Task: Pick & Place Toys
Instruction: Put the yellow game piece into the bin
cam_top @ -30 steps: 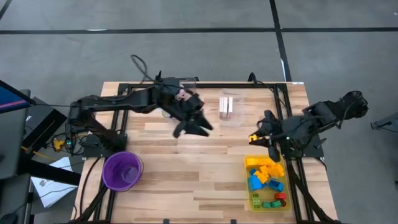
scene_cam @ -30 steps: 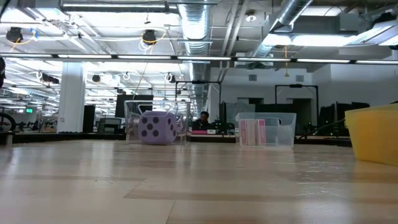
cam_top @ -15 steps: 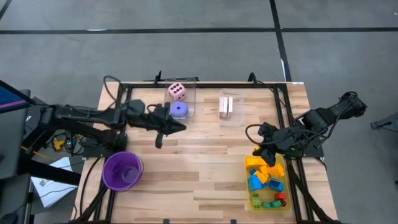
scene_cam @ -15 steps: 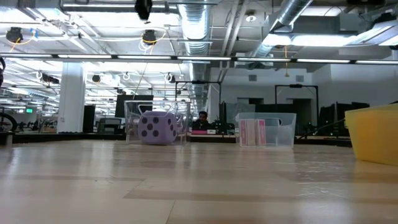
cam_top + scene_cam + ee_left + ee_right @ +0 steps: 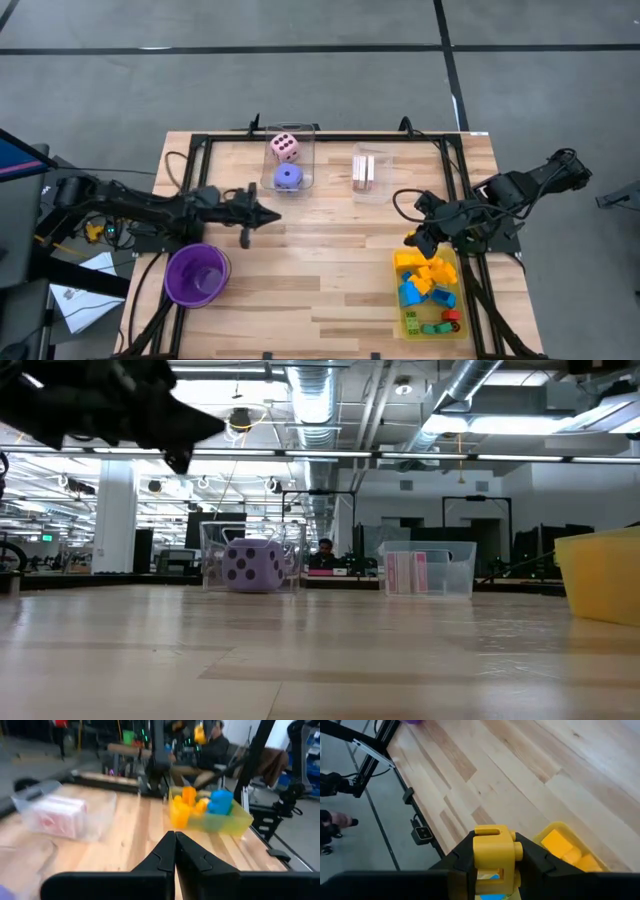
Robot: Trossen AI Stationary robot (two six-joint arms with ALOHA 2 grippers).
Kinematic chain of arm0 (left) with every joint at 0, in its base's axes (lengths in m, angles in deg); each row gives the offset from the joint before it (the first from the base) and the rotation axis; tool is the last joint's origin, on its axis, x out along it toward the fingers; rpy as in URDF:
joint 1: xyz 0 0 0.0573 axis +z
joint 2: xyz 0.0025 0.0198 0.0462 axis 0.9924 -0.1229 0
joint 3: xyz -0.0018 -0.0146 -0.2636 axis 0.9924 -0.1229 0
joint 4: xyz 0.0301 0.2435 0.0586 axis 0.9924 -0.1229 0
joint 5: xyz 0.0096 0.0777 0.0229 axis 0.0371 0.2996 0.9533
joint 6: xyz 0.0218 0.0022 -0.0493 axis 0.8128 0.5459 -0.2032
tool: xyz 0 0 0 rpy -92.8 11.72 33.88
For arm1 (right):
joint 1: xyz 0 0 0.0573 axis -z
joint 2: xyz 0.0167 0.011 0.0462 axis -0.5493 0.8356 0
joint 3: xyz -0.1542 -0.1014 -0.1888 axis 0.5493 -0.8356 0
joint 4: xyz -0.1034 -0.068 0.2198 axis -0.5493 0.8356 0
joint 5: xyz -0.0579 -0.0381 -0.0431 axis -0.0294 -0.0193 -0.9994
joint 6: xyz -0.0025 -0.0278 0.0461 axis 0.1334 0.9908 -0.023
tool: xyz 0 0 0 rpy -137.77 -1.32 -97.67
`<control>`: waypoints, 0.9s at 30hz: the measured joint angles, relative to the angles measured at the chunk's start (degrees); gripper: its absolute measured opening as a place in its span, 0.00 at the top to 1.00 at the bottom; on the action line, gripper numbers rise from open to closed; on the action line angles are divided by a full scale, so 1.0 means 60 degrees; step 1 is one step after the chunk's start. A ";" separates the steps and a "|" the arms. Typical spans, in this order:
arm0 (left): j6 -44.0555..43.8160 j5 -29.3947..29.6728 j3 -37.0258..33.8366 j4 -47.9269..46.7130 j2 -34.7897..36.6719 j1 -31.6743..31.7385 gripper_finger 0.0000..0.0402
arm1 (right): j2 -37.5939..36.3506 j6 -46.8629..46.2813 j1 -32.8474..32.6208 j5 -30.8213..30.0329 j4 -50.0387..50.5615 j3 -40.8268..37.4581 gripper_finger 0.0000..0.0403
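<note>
**Right gripper holds a yellow block over the tray**

The right gripper (image 5: 494,870) clamps a yellow block (image 5: 493,851), a chunky studded brick, above the yellow tray (image 5: 402,318) of mixed toys by the table's (image 5: 300,290) right front corner, seemingly mid-transfer. The left gripper (image 5: 270,214), fingers pressed together and empty, hovers near the left edge beside the purple cup (image 5: 197,273).

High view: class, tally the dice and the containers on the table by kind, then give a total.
Dice: 2 (one pink, one purple)
Clear boxes: 2
Purple cup: 1
Yellow tray: 1
Total: 6
</note>
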 joint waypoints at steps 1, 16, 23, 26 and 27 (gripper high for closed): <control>0.0121 0.0085 -0.0158 -0.0018 0.0373 0.0000 1.00 | 0.0002 -0.0110 0.0000 0.0016 0.0029 0.0001 0.78; 0.1218 0.0675 -0.1222 -0.3852 0.6120 0.0000 1.00 | 0.0080 -0.0557 -0.0003 0.0359 -0.0561 -0.0639 0.78; 0.1214 0.0674 -0.1215 -0.6250 0.7520 0.0000 1.00 | 0.0083 -0.0443 -0.0012 0.0818 -0.0934 -0.0961 0.78; 0.1187 0.0737 -0.1215 -0.7279 0.7896 0.0000 1.00 | 0.0096 -0.0450 -0.0160 0.1070 -0.1249 -0.1231 0.78; 0.1154 0.0752 -0.1215 -0.7443 0.7976 0.0000 0.99 | 0.0098 -0.0450 -0.0237 0.1074 -0.1366 -0.1277 0.78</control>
